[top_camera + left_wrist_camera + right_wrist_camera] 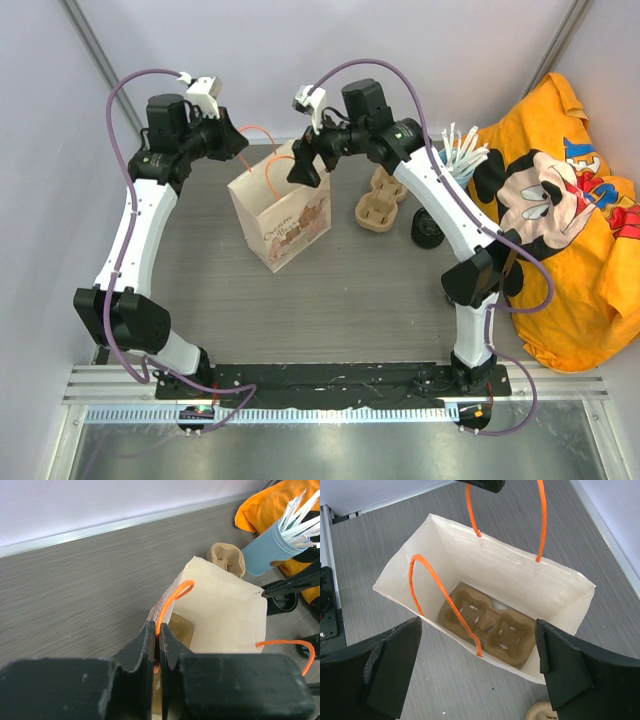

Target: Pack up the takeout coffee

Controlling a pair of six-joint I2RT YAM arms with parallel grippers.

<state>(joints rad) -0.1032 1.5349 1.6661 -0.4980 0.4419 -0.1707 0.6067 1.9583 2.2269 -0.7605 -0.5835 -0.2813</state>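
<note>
left gripper: your left gripper (157, 630) is pinching one orange handle (172, 597) of the paper bag (225, 615). Its fingers are pressed together on the cord and holding it raised off the bag's rim.
right gripper: your right gripper (477, 630) is hovering above the bag's mouth with its fingers spread wide. It is gripping nothing and touching nothing.
bag: it is standing upright and open on the table. The second handle (445, 600) is arching loose over the opening.
inside the bag: a cardboard carrier (487, 625) is lying flat on the bottom, wells facing up.
takeout coffee: the takeout coffee (427, 228), a small black cup, is sitting on the table outside the bag. It is off to the bag's right, partly tucked under your right forearm.
loose carrier: a loose carrier (385, 200) is lying on the table near the bag's right side, between the bag and the coffee.
blue cup: a blue cup (270, 550) is holding white sticks, behind and to the right of the bag, past the loose carrier.
surface: you are working on a grey wood-grain table (340, 300).
room: plain pale walls (470, 50) are closing in behind the bag. An orange cloth (560, 200) with a cartoon mouse print is lying heaped well to the bag's right.
</note>
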